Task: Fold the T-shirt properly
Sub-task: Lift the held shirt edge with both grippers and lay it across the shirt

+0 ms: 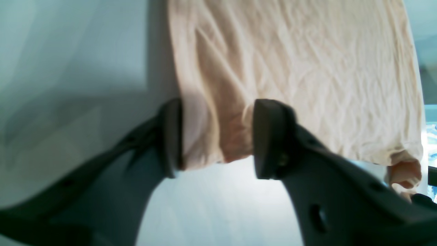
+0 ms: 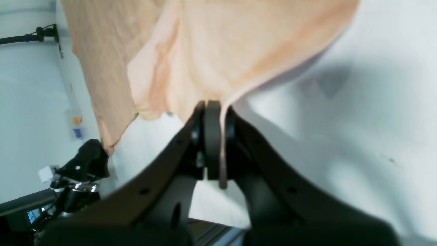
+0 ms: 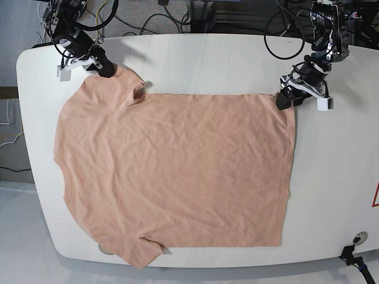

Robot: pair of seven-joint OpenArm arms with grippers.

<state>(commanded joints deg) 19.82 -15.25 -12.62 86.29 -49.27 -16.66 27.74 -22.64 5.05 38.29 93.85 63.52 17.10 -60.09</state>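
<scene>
The peach-pink T-shirt (image 3: 172, 171) lies spread flat on the white table (image 3: 207, 59), plain side up, with its sleeves at the left and its hem at the right. My right gripper (image 3: 108, 70) is at the far left sleeve corner. In its wrist view it (image 2: 213, 143) is shut on a thin edge of the T-shirt (image 2: 222, 51). My left gripper (image 3: 283, 99) is at the far right hem corner. Its wrist view shows it (image 1: 215, 136) open, the fingers (image 1: 269, 136) astride a bunched corner of the T-shirt (image 1: 290, 68).
Cables (image 3: 177, 15) trail behind the table's far edge. A red marking (image 3: 375, 198) sits at the right edge and a small round fitting (image 3: 357, 238) at the near right corner. Bare table shows right of the hem.
</scene>
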